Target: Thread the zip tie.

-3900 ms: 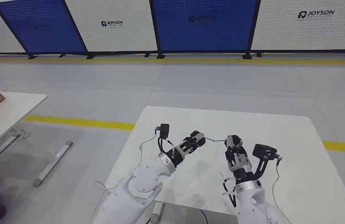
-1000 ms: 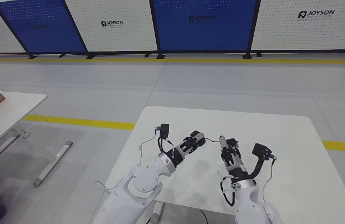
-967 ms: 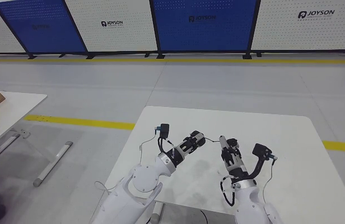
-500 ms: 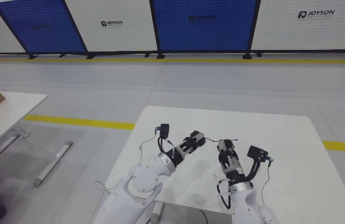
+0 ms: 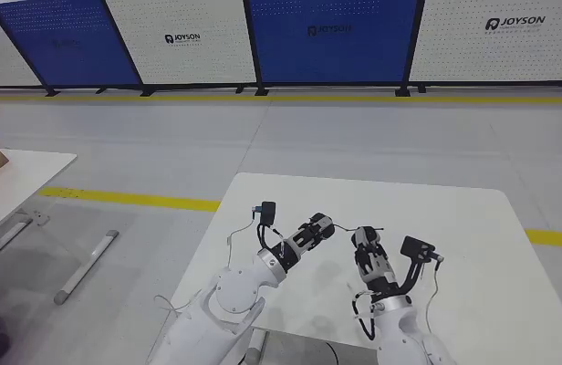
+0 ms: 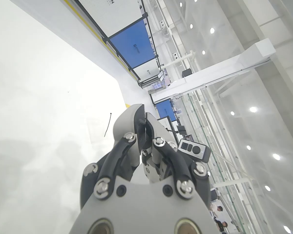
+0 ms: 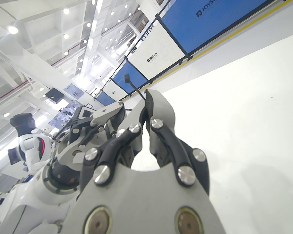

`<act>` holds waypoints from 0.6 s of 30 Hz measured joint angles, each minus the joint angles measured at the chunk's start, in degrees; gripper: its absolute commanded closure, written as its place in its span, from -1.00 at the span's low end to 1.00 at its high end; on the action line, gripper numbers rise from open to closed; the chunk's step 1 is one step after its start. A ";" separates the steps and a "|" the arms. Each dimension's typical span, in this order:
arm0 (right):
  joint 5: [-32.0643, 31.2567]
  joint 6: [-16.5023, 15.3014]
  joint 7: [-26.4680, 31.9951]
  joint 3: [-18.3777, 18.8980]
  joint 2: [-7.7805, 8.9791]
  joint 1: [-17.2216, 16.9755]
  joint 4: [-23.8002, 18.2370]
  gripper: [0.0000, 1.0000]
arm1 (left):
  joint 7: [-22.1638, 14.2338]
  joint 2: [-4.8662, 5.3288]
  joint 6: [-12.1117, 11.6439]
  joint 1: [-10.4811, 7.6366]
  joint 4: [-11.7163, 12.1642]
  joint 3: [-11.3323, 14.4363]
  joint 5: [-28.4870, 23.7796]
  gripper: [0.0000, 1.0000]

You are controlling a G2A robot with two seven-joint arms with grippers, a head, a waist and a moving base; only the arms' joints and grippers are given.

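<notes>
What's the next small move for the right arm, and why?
Probably nudge the right gripper toward the left gripper to line up the head of the zip tie, which juts past its shut fingertips; a gap separates the two grippers.

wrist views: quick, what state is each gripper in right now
Left gripper: fingers shut; whether they hold anything cannot be told.
Right gripper: fingers shut on the thin black plastic zip tie.
</notes>
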 measured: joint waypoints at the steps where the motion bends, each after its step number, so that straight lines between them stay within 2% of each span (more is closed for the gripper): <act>1: 0.05 -0.04 0.23 -0.01 0.00 0.04 0.05 1.00 | 0.14 -0.02 -0.09 0.00 0.04 0.08 0.00 1.00; 7: 0.17 -0.57 1.30 0.16 0.00 0.33 0.41 1.00 | -0.33 0.00 -0.81 0.09 0.06 0.23 -0.37 1.00; 10: 0.36 -0.70 1.30 0.27 -0.02 0.34 0.49 1.00 | 0.29 -0.01 -0.18 0.14 -0.03 0.05 -0.71 1.00; 11: 0.43 -0.75 1.25 0.31 -0.03 0.32 0.52 1.00 | 0.33 -0.02 0.12 0.10 -0.08 0.05 -0.73 0.64; 12: 0.48 -0.83 1.16 0.37 -0.03 0.28 0.55 1.00 | 0.35 -0.01 0.45 0.05 -0.16 0.03 -0.62 0.38; 13: 0.49 -0.88 1.10 0.42 -0.03 0.24 0.56 1.00 | 0.41 -0.01 0.61 0.05 -0.22 0.03 -0.54 0.36; 15: 0.45 -0.97 0.93 0.54 -0.03 0.12 0.55 1.00 | 0.35 0.01 0.90 0.07 -0.36 0.10 -0.25 0.10; 17: 0.36 -1.02 0.72 0.67 -0.03 -0.01 0.46 1.00 | 0.25 0.04 1.13 0.13 -0.52 0.21 0.10 0.02; 18: 0.35 -1.04 0.65 0.72 -0.03 -0.07 0.43 1.00 | 0.19 0.05 1.26 0.14 -0.59 0.28 0.37 -0.16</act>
